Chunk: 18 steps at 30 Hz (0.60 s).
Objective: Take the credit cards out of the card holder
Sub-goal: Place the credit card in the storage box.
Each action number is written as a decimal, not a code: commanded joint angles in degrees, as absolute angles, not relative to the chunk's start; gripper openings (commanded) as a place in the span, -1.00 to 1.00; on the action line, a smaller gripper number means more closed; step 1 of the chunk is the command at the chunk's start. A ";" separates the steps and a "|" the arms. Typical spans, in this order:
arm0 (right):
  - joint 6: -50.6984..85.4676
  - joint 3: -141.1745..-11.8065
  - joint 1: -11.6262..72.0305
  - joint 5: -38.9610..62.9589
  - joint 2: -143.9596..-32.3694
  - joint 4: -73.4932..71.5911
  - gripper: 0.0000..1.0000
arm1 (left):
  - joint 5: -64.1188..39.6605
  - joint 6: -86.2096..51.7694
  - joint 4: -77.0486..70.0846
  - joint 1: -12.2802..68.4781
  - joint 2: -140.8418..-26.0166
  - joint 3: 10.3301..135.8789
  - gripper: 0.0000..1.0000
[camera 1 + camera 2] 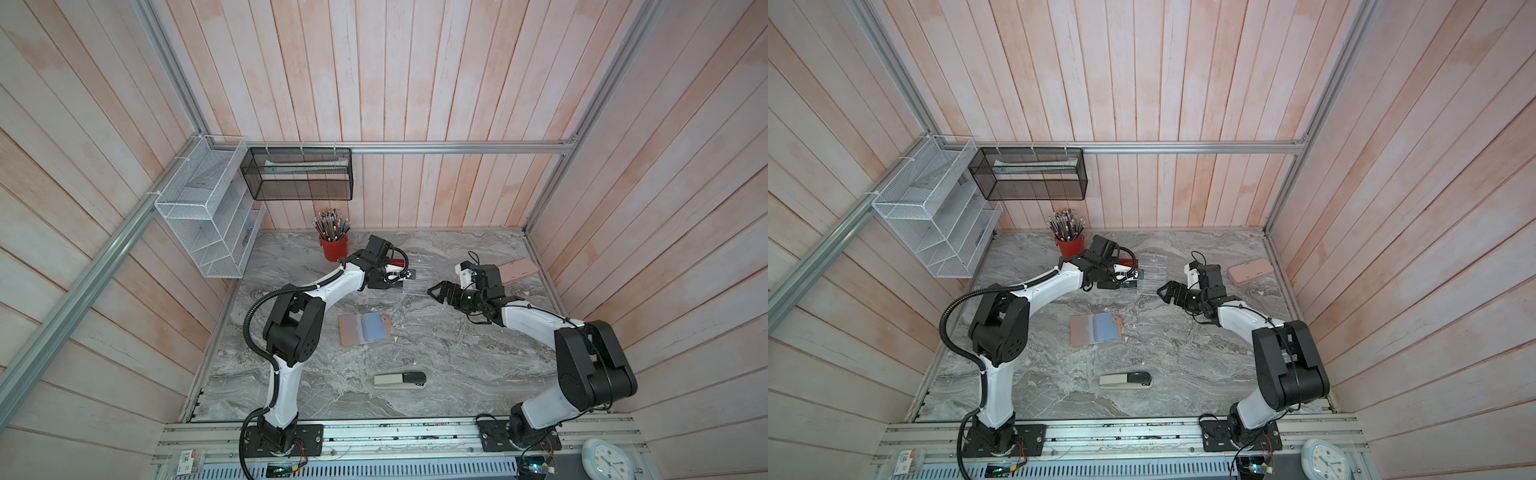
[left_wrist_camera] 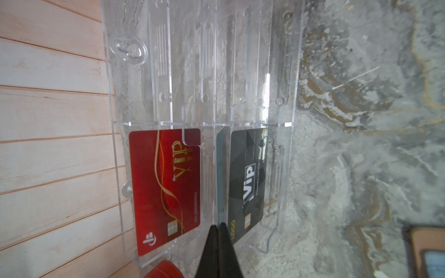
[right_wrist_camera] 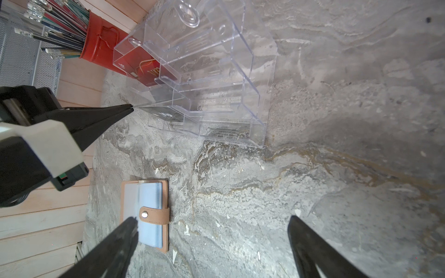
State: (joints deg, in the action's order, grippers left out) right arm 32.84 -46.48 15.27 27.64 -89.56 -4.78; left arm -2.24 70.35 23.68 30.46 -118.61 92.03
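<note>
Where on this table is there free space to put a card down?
Bare grey marble tabletop lies between the open tan leather card holder, the grey-black stapler and the right arm. Crowded at the back: red pencil cup, clear acrylic rack, left gripper shut on a teal plastic card.

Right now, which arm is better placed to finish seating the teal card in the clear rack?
Left. The left gripper is shut on the teal card inside the clear rack, beside the black card; the right gripper hangs open, apart from it.
</note>
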 commanded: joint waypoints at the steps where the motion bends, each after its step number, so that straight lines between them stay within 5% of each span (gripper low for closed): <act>1: 32.87 -45.92 14.94 28.30 -88.03 -5.46 0.96 | -1.58 71.28 21.90 30.70 -118.48 91.49 -0.89; 18: 33.31 -45.35 15.10 28.35 -88.15 -6.24 0.96 | -0.50 67.95 16.03 30.51 -115.44 90.30 -0.50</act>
